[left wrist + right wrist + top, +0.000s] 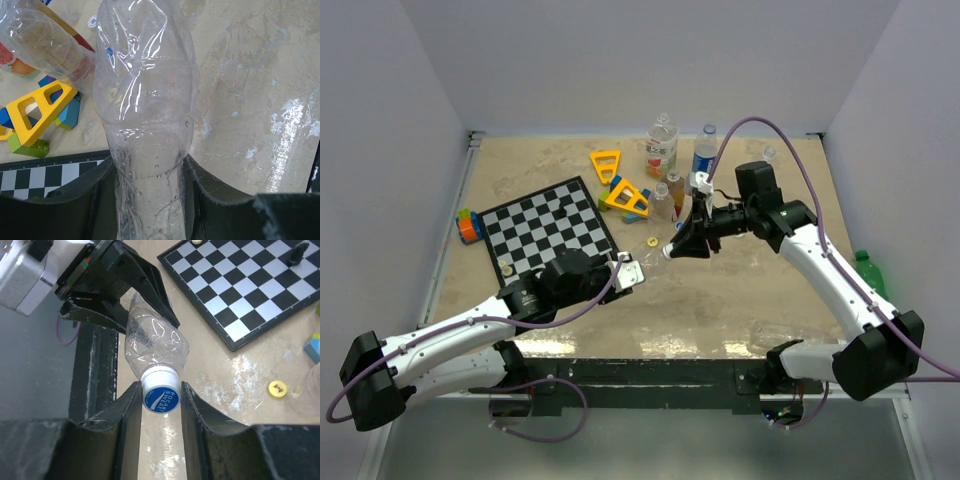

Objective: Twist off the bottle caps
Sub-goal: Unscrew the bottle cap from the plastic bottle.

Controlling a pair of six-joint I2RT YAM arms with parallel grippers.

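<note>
A clear, crumpled bottle is held tilted above the table, cap end higher, between the two arms. My left gripper is shut on its narrow lower body, one finger pressed to each side. At the other end, its white bottle cap with a blue printed top sits between the fingers of my right gripper, which is shut on it. In the top view the left gripper and right gripper face each other over the held bottle. A loose yellow cap lies on the table.
A chessboard lies at the left with coloured blocks beside it. Yellow triangular frames and several upright bottles stand at the back. A green bottle is at the right edge.
</note>
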